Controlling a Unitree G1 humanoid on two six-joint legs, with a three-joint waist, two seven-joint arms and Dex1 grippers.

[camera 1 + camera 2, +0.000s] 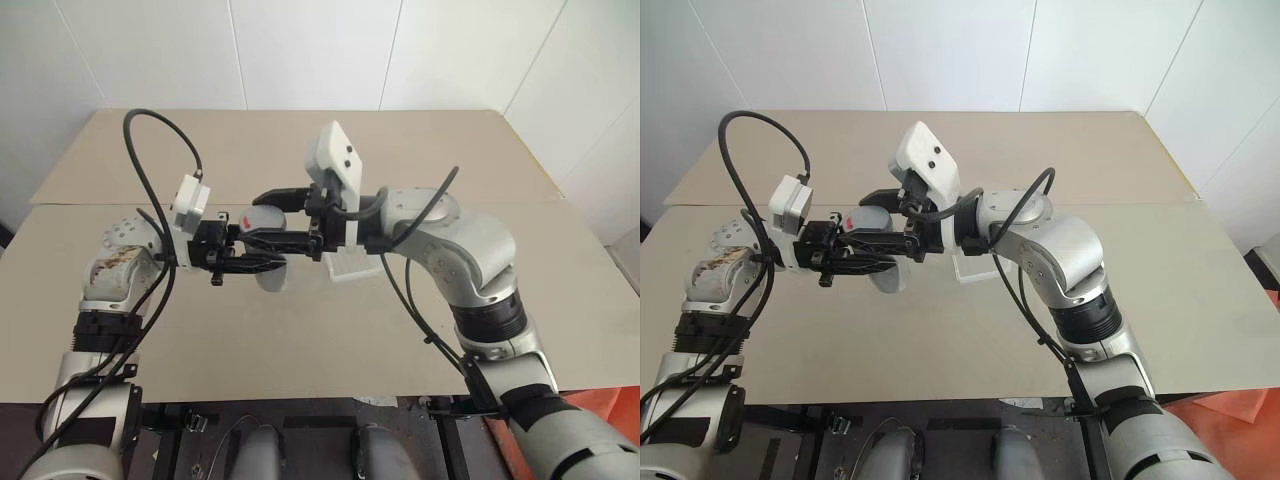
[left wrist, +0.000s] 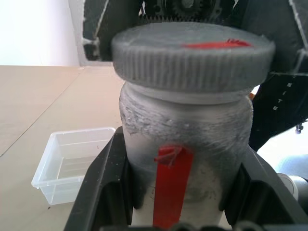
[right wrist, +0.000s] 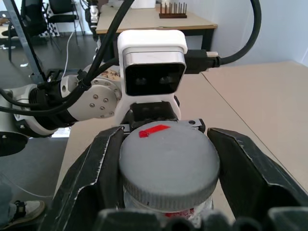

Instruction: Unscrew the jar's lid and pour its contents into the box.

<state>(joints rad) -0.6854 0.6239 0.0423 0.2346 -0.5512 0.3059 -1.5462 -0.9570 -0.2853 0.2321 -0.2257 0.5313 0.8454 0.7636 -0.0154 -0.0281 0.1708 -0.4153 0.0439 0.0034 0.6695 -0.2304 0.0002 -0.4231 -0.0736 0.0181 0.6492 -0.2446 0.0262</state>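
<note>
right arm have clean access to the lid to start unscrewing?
Probably yes. The right gripper already has a finger on each side of the lid, nothing between them. The left gripper grips the jar lower down, below the lid.

Head cameras look down over the table (image 1: 300, 330); both wrist cameras sit close on the jar (image 2: 185, 144).

The beige table (image 1: 300, 330) (two joined boards) carries the box (image 2: 72, 161).

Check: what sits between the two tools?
The jar, held by the left tool, with its lid between the right tool's fingers, per both wrist views.
</note>
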